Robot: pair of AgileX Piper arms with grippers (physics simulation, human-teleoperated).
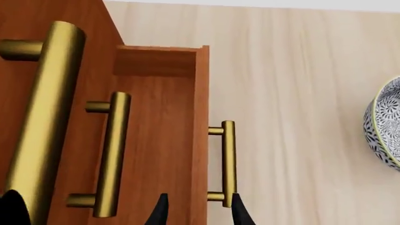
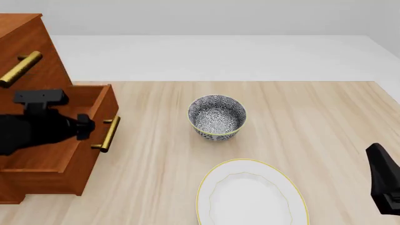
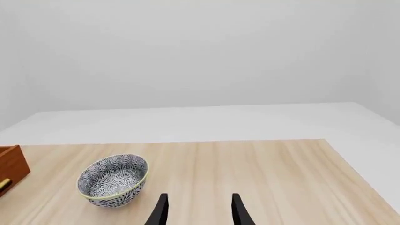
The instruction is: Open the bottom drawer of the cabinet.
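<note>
The cabinet (image 2: 53,65) stands at the table's left edge. Its bottom drawer (image 2: 87,164) is pulled out toward the table's middle, with its brass handle (image 2: 110,133) on the front panel. In the left wrist view the bottom drawer (image 1: 201,117) juts out below the two upper handles, and its handle (image 1: 229,161) shows. My left gripper (image 1: 200,213) is open, its fingertips straddling the drawer's front panel and the handle's near end, just above them (image 2: 86,126). My right gripper (image 3: 198,213) is open and empty at the table's near right (image 2: 382,187).
A patterned blue-and-white bowl (image 2: 217,117) stands mid-table, right of the drawer; it also shows in the right wrist view (image 3: 114,180) and the left wrist view (image 1: 384,124). A white plate (image 2: 250,197) with a yellow rim lies near the front edge.
</note>
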